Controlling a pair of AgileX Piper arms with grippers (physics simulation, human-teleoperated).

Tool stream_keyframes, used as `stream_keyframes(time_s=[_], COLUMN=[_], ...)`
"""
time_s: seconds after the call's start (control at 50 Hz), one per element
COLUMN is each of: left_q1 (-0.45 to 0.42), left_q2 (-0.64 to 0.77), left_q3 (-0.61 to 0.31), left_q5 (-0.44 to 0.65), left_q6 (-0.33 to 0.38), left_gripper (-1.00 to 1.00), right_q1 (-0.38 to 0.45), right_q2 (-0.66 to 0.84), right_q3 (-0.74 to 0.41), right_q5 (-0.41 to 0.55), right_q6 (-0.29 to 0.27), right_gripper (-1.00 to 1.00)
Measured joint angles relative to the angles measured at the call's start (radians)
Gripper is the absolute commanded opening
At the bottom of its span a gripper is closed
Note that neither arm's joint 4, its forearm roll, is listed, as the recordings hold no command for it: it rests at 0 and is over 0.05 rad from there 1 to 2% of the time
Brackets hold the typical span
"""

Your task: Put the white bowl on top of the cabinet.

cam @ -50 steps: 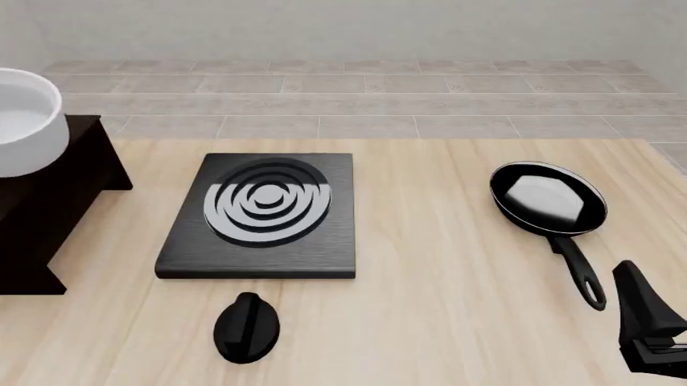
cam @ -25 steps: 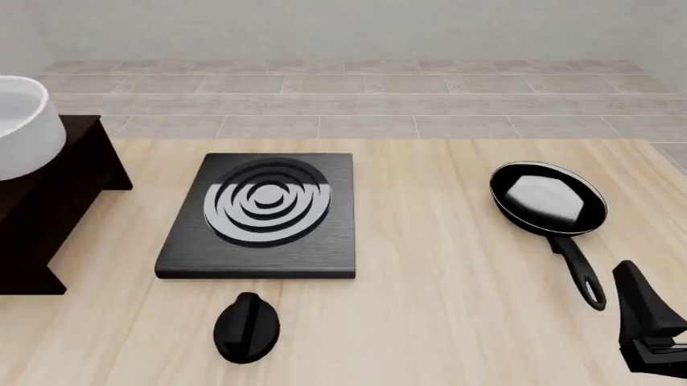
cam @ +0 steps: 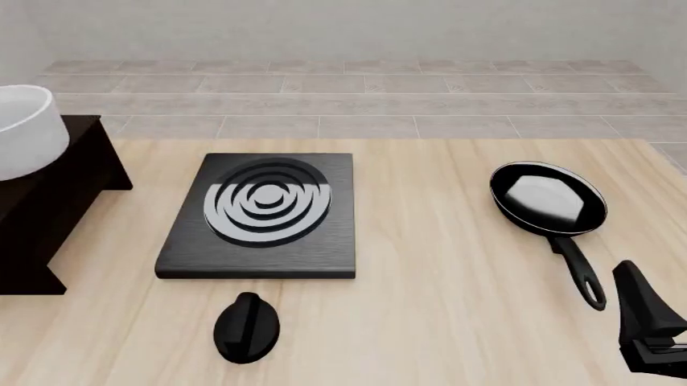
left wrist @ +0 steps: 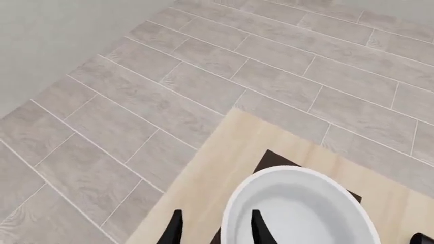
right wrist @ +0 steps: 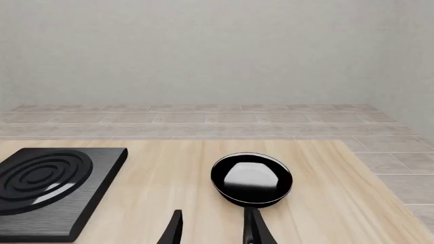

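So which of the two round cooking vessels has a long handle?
The black frying pan on the table's right side; its handle points toward the right gripper. The deep glossy white bowl on the left has none.

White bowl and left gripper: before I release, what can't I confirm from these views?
- White bowl: front view's left edge cuts it off; whether it sits on the cabinet can't be told.
- Left gripper: absent from front view; wrist view shows one finger over the rim, one outside, contact unclear.
- Cabinet top: the bowl hides nearly all of it in the left wrist view.
- Right gripper: only its fingertips show.
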Motion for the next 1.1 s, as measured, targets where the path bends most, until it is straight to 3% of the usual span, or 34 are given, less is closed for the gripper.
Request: stream_keyframes(time_s=[0.44, 1.1], left_q1=[-0.012, -0.174], left_q2=[-0.070, -0.373], left_q3=[-0.034, 0.093], left_q5=[0.069, 0.137], left_q6=[0.004, -0.039], left_gripper=[1.00, 1.00], right_q1=[0.000, 0.000], right_q2=[0.000, 0.000], right_q3=[0.000, 0.000], right_q5=[0.000, 0.000], right_q6=[0.000, 0.000], right_gripper=[1.00, 1.00])
